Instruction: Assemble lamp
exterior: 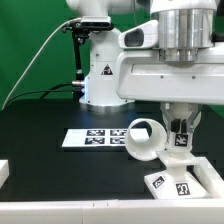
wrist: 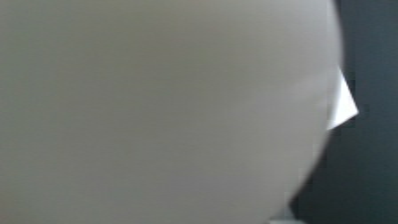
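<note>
**Lamp build: shade right up against the fingers, can't read the grip**

So in the exterior view the arm is leaning in big across the front of the shot, and the fingers point straight down over the near corner of the black bench. They're just two short dark stubs from here. Honestly I can't tell how far apart they are, or whether they've actually got hold of anything.

The shade sits just beside the fingers, on the exterior view's left of them. It's tipped over, so its round open mouth faces sideways and away from the fingers. A separate white bulb piece stands under the fingers, and it looks like it's touching them or very close to it.

The base is directly below the fingers, lying flat on the bench with its square tags facing up. Whether the shade's lower end is touching the base, I can't make out.

Past the shade from the fingers, the marker board lies flat on the bench. The robot pedestal stands well behind it.

The wrist view is no help. A blurry off-white surface fills nearly the whole frame, and there's only a thin dark sliver along one edge. It's something white pressed right up near the fingers, but it's too soft to say which part.
</note>
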Robot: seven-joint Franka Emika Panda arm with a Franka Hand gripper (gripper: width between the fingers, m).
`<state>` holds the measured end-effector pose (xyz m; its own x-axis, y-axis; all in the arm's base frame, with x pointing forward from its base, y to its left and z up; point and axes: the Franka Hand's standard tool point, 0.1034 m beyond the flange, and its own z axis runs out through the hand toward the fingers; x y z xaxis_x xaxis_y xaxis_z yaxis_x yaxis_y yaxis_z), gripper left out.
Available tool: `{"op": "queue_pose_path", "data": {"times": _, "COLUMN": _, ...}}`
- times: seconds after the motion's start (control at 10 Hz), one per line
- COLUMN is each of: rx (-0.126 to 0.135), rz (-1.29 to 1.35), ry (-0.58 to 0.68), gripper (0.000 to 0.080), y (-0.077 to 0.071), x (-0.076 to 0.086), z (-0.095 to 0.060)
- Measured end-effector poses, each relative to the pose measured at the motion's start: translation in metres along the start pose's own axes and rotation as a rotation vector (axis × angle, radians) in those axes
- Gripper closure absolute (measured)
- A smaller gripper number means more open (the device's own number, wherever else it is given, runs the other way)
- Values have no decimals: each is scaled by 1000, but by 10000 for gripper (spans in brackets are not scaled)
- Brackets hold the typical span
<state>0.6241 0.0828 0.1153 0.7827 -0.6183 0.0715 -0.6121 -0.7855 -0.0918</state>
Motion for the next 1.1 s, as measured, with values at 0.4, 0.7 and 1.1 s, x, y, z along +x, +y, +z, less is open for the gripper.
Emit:
{"op": "queue_pose_path", "data": {"times": 0.4, "rx": 24, "rz": 39, "ry": -6, "gripper": 798, "y": 2, "x": 2, "z": -2}}
{"op": "queue_pose_path", "data": {"times": 0.7, "rx": -23, "rz": -379, "ry": -13, "gripper": 683, "y": -6, "x": 2, "z": -39}}
{"op": "queue_pose_path", "data": {"times": 1.1, "rx": -36, "rz": -491, "ry": 3, "gripper": 191, "y": -10, "x": -7, "z": -46}}
